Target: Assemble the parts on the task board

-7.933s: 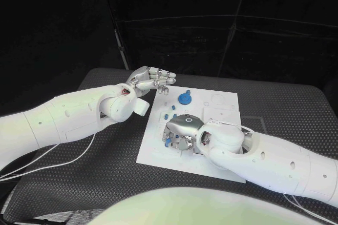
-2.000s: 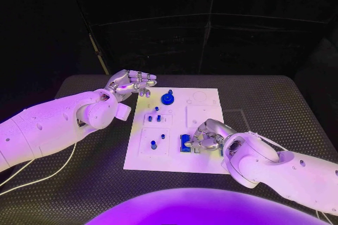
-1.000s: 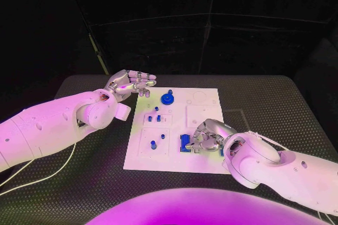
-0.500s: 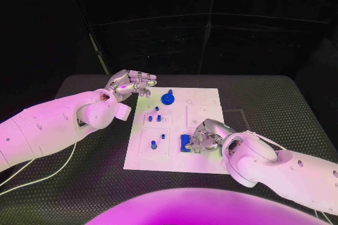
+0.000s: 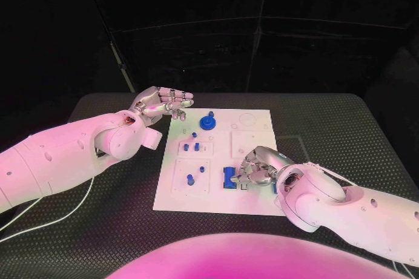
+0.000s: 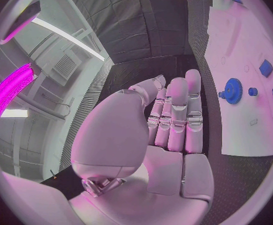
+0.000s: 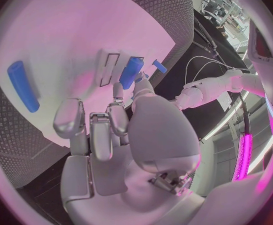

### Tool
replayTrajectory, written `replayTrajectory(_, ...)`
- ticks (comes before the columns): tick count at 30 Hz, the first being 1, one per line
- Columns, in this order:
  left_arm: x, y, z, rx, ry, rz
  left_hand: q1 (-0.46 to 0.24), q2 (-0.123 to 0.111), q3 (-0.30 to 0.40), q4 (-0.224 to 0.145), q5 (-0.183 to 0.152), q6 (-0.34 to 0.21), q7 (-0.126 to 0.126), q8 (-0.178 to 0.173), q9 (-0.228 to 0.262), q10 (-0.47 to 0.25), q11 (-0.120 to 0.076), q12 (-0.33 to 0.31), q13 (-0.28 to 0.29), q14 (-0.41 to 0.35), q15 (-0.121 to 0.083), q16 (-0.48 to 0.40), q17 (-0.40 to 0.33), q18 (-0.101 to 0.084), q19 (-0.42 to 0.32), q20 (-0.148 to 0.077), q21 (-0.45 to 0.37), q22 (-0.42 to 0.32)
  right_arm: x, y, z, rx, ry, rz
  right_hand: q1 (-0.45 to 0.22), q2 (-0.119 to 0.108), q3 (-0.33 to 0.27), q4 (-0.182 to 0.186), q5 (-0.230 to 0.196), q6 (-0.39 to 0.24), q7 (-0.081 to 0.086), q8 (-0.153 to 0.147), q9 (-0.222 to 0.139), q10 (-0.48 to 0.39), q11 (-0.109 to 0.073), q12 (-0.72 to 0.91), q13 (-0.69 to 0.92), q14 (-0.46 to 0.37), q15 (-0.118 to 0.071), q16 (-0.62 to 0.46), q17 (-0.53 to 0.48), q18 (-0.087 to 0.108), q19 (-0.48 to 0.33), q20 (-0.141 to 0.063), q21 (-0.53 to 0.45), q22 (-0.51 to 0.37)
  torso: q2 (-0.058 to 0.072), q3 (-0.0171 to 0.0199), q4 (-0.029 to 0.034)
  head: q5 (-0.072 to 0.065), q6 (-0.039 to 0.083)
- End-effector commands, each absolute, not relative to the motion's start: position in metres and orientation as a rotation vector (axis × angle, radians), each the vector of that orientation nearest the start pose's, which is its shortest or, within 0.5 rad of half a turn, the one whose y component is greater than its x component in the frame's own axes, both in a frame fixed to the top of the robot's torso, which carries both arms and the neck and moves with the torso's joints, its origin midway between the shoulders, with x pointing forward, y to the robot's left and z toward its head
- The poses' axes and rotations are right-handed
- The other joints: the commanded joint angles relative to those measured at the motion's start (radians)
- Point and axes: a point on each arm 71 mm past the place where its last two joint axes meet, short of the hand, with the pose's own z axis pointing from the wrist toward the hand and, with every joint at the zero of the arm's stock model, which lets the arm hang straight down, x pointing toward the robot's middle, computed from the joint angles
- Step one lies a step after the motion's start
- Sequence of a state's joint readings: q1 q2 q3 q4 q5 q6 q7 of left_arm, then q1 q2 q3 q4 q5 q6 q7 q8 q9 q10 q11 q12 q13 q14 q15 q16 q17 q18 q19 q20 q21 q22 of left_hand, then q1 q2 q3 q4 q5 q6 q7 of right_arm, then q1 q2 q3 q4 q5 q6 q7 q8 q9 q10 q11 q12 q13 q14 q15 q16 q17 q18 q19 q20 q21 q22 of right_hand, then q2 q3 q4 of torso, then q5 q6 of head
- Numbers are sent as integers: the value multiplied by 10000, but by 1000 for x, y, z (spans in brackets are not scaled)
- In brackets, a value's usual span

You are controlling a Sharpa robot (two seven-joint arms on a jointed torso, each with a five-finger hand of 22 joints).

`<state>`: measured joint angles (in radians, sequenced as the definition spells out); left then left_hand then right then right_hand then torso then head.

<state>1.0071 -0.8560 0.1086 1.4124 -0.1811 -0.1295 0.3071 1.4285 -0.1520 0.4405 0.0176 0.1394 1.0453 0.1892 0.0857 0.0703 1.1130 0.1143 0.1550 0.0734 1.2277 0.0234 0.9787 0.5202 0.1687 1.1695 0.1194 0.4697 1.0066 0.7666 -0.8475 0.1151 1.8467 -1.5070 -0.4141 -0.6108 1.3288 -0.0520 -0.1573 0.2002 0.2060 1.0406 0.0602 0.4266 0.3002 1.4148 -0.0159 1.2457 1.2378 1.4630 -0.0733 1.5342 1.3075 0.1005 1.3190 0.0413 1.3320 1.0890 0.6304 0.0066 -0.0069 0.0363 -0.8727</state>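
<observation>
Your right hand (image 5: 253, 167) fingers (image 7: 119, 101) pinch a blue part (image 7: 131, 72) on the task board (image 5: 253, 137); left hand (image 5: 163, 103) fingers held straight together, holding nothing.

1. The black table (image 5: 105, 218) has a ribbed, diamond-patterned mat over its top, and its far corners are rounded.
2. Behind the table's far edge hangs a dark backdrop (image 5: 262, 43) of black panels, with thin pale seams running across and down it.
3. A slim pale pole (image 5: 120, 61) leans at the backdrop's left part, above the table's far left corner.
4. In the left wrist view a grey panelled wall (image 6: 143, 20) rises past the table, with a long white strip light (image 6: 68, 35) and a vent grille (image 6: 64, 67) near it.
5. A bright magenta light bar (image 6: 8, 92) glows at that view's rim.
6. A second magenta strip (image 7: 244, 155) glows in the right wrist view.
</observation>
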Motion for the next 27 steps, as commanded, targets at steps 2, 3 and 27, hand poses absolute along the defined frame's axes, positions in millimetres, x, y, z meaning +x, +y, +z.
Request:
replayTrajectory(2, 486, 241, -229, -10973, 15622, -15379, -83, 34, -42, -26, 64, -88, -7, -13, 2, -61, 11, 37, -13, -89, 4, -41, -6, 123, -48, 3, -34, 8, 357, -155, -270, 3016, 18941, 6256, -31, 52, -129, 26, 188, -168, 56, -127, -37, -6, 48, -49, -37, 886, -13, 18, 1641, -45, -26, -45, 1, -51, -12, -2, -14, -59, 1)
replayTrajectory(3, 486, 241, -229, -10976, 15622, -15371, -83, 34, -42, -26, 64, -88, -7, -13, 2, -61, 11, 37, -13, -89, 4, -41, -6, 123, -48, 3, -34, 8, 356, -159, -269, 3060, 18886, 6224, -42, 57, -157, 43, 220, -204, 73, -157, -47, -18, 63, -70, -52, 884, -1, 14, 1631, -44, -31, -36, -4, -57, -13, -1, -16, -72, 1)
replayTrajectory(27, 486, 239, -229, -10961, 15633, -15420, -83, 34, -42, -26, 64, -88, -7, -13, 2, -61, 11, 37, -13, -89, 4, -41, -6, 123, -48, 3, -34, 8, 353, -246, -269, 3000, 19054, 3655, -141, 175, -528, 413, 436, -364, 234, -725, -248, -141, 216, -354, -243, 863, 145, -32, 1542, -22, -89, 118, -68, -134, -35, -3, -161, -627, 1)
